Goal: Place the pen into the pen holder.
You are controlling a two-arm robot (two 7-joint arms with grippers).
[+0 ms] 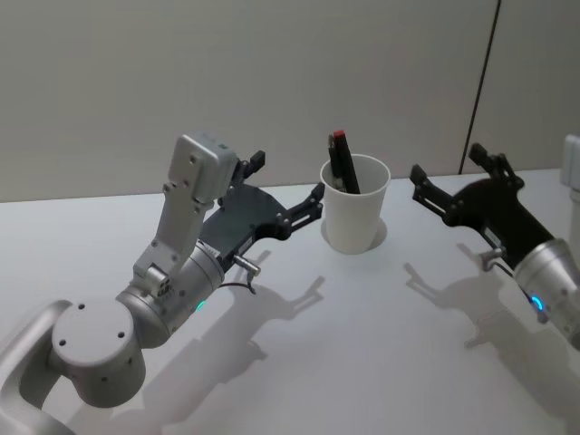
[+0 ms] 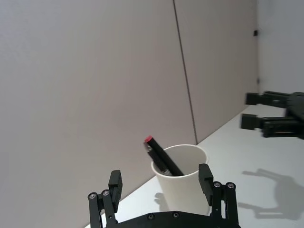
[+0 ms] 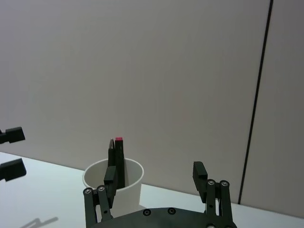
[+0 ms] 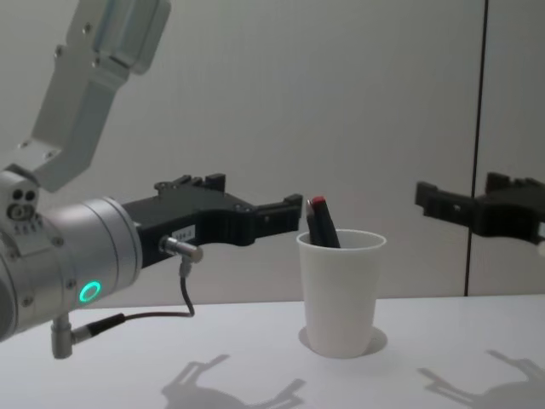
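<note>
Both grippers, left [image 1: 288, 190] and right [image 1: 453, 184], hang spread and empty beside the white paper cup [image 1: 354, 217]; black red-capped pen [image 1: 343, 161] stands inside (job looks done), so retreat follows.

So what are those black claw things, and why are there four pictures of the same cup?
The claws are the robot's two hands, called grippers. The left gripper sits beside the cup on the left, and the right gripper is off to the right. Both are open and hold nothing.

The four pictures come from four cameras at the same moment. One sits on the robot's head and looks down. One sits on its chest and sees the cup from the side. The other two ride on the wrists, so you see claw tips at the bottom of those.

On the white table stands a white paper cup, the pen holder. A black pen with a red top is already standing inside it, leaning on the rim.
</note>
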